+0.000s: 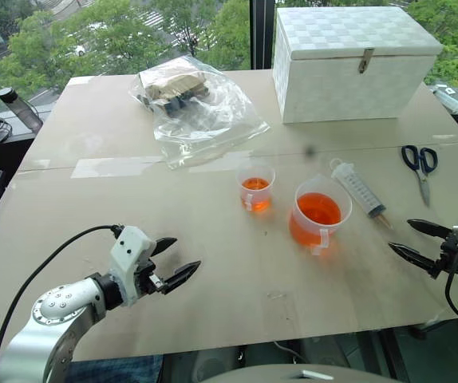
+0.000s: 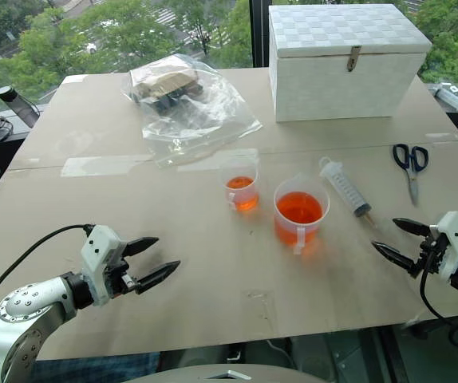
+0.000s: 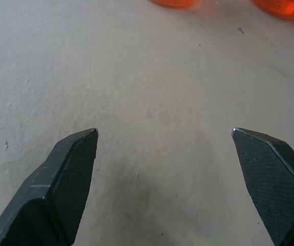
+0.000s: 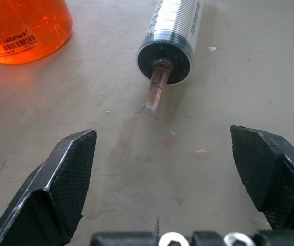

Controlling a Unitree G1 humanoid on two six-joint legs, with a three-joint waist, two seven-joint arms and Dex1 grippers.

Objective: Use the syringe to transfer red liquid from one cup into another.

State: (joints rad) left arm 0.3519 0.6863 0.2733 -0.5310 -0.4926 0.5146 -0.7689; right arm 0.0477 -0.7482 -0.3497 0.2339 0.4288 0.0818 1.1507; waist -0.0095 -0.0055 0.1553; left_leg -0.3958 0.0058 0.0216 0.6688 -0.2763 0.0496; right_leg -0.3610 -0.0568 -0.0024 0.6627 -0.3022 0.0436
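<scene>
the large clear plastic syringe with black graduation marks (image 1: 358, 187) lies flat on the pale desk (image 1: 93, 199), untouched, just to the right of the wide clear beaker of orange-red liquid (image 1: 318, 217). its long axis runs diagonally: the white plunger end points away toward the white woven box (image 1: 349, 64), and the narrow orange-tinted tip points toward the near right edge of the desk, almost straight at the right tool (image 1: 411, 241). in the right wrist view the tip (image 4: 156, 92) faces the camera head-on, lying between the lines of the two black fingers, which stand wide apart and hold nothing. so the right arm is clearly the nearer one, and the syringe lies ahead of it and slightly to its left, near but not touching.

the left tool (image 1: 173, 261) hovers low over bare desk, its fingers also spread and empty, well apart from the syringe. the smaller narrow clear cup (image 1: 255, 188), with a little red liquid in it, stands just left of the beaker. a grasp would probably need the right tool to close across the barrel rather than along it.
</scene>
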